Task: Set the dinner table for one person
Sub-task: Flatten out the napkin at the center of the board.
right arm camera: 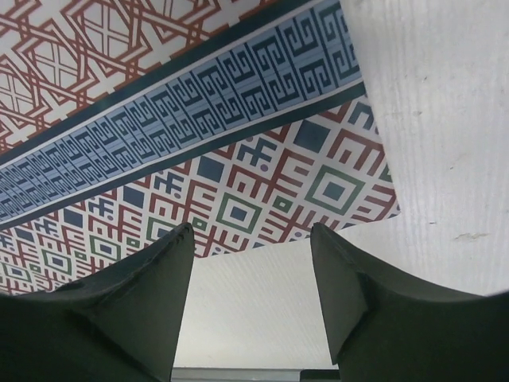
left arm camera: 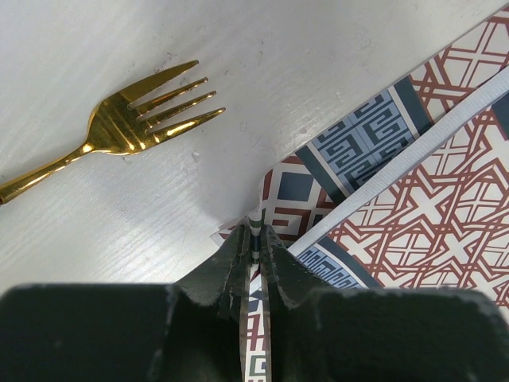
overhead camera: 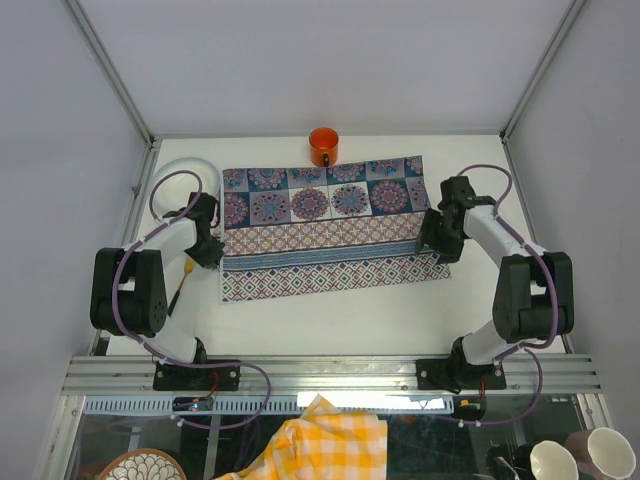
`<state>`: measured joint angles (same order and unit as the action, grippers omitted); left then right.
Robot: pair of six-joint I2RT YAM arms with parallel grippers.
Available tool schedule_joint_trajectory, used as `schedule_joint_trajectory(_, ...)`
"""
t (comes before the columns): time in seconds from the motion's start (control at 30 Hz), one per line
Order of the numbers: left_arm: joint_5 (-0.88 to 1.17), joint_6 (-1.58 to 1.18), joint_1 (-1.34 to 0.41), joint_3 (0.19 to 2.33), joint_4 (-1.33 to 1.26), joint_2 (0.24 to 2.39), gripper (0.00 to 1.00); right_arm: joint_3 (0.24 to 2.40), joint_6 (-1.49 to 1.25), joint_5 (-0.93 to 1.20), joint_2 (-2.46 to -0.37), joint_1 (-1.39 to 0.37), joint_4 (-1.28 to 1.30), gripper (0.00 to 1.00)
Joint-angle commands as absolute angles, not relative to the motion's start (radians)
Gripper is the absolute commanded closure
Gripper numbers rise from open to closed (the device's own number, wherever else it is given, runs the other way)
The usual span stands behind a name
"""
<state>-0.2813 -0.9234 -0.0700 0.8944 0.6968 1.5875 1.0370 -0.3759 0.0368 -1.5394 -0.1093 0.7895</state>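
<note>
Found the dinner table (overhead camera: 330, 320) filling the middle of the top view: a smooth, matte white rectangle, with ribbed aluminium rails (overhead camera: 330, 372) along its lower edge. Noted a rectangular tile-print cloth (overhead camera: 320, 225) lying flat at frame centre, round medallions above, red lattice and blue key bands below. Found the left gripper (left arm camera: 254, 235) at the cloth's left edge, fingers pressed together on a raised fold of fabric. Found the right gripper (right arm camera: 250, 231) over the cloth's lower right corner, fingers apart, gripping nothing. Spotted a shiny gold four-tined fork (left arm camera: 151, 119) on bare table, upper left of the left wrist view, apart from the cloth. Noted a glossy orange mug (overhead camera: 323, 146) just above the cloth's top edge.
</note>
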Motion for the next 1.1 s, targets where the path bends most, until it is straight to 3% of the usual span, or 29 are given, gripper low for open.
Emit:
schedule_joint_trajectory(0.0, -0.215, -0.92, -0.069, 0.841, 0.665, 1.621, 0.91, 0.984, -0.44, 0.144, -1.466, -0.099, 0.707, 0.37)
schedule_joint_trajectory(0.2, -0.194, -0.92, -0.068, 0.841, 0.65, 1.639, 0.92, 0.904, -0.459, 0.303, -1.4, -0.146, 0.673, 0.41)
schedule_joint_trajectory(0.43, -0.179, -0.919, -0.068, 0.831, 0.639, 1.646, 0.93, 1.009, -0.33, 0.362, -1.403, -0.4, 0.698, 0.42)
schedule_joint_trajectory(0.83, -0.151, -0.914, -0.069, 0.832, 0.622, 1.628, 0.94, 1.227, 0.005, -0.118, -1.627, -0.967, 0.662, 0.37)
schedule_joint_trajectory(1.07, -0.113, -0.877, -0.068, 0.824, 0.594, 1.612, 1.0, 1.313, 0.081, -0.261, -1.781, -1.119, 0.622, 0.36)
